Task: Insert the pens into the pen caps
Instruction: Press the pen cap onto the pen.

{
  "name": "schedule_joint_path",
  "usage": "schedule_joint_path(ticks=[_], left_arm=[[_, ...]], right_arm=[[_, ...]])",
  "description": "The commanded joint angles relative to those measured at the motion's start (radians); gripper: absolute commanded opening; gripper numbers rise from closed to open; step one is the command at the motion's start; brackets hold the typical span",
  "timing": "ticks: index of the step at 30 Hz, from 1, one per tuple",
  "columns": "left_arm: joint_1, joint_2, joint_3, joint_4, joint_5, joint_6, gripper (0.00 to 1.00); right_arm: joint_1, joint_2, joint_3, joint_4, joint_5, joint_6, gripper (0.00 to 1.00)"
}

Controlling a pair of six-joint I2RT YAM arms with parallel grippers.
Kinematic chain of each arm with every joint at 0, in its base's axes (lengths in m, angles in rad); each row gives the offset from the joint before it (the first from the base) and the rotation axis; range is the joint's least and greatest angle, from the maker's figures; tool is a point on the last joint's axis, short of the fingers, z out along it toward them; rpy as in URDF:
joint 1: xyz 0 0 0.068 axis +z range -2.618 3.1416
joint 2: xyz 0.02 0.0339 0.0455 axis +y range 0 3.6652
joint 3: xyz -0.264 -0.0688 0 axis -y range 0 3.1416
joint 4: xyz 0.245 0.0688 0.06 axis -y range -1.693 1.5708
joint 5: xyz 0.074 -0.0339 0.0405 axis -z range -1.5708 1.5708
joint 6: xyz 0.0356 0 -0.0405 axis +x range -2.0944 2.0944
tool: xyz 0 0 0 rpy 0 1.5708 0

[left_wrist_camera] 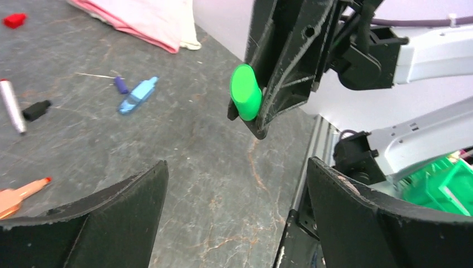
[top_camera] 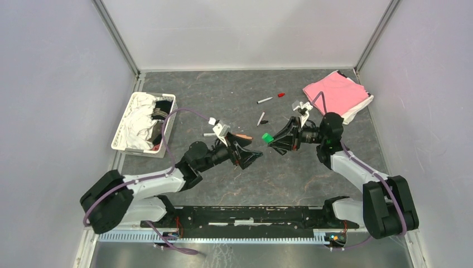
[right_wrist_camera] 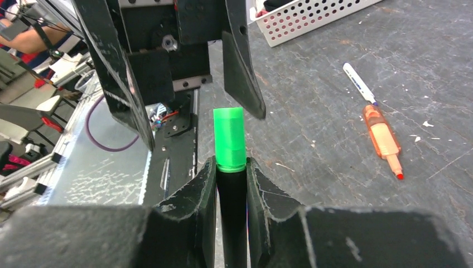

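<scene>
The right fingers (right_wrist_camera: 206, 190) are clamped on the black marker (right_wrist_camera: 232, 195), whose green cap (right_wrist_camera: 229, 139) sticks out past them. The left fingers (left_wrist_camera: 128, 206) stand wide apart just beyond the cap. An orange marker (right_wrist_camera: 382, 137) lies on the bench (right_wrist_camera: 334, 178) near the cap.

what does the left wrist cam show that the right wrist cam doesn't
Left wrist only: the pink cloth, red cap, blue marker and black cap. Right wrist only: the white basket and the black marker, its barrel clamped in the right gripper. Both: the green cap, that gripper and the orange marker.
</scene>
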Motion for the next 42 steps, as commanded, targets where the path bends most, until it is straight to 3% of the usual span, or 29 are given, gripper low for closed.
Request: schedule_joint_path(ticks=[1,6,9,13,19,26,34,35,39,42], left_arm=[[0.0,0.103,0.033,0.23,0.121,-0.073,0.97],[-0.007,0.235,0.024,0.464,0.194,-0.163,0.98],[-0.038,0.284,0.041,0.537,0.131,-0.159,1.0],[-0.067,0.321,0.104,0.54,0.033,-0.141,0.98],[-0.074,0.406,0.182,0.618,0.034,-0.207,0.87],[-0.074,0.459,0.243,0.614,0.052,-0.236,0.64],[-0.075,0.472,0.279,0.617,0.09,-0.253,0.48],[-0.075,0.475,0.283,0.621,0.098,-0.258,0.43],[-0.075,0.495,0.304,0.624,0.136,-0.28,0.08],[-0.075,0.491,0.301,0.625,0.138,-0.275,0.02]], right_arm=[[0.005,-0.019,0.048,0.156,0.027,0.202,0.0],[0.005,0.008,0.064,0.473,0.113,0.584,0.0],[0.01,0.037,0.083,0.647,0.156,0.75,0.0],[0.022,0.038,0.105,0.664,0.18,0.769,0.0],[0.034,0.03,0.098,0.639,0.187,0.736,0.0],[0.037,0.01,0.094,0.634,0.183,0.722,0.0],[0.039,0.003,0.084,0.607,0.181,0.69,0.0],[0.038,0.0,0.085,0.603,0.181,0.684,0.0],[0.038,-0.011,0.083,0.577,0.18,0.658,0.0],[0.038,-0.019,0.084,0.553,0.171,0.634,0.0]])
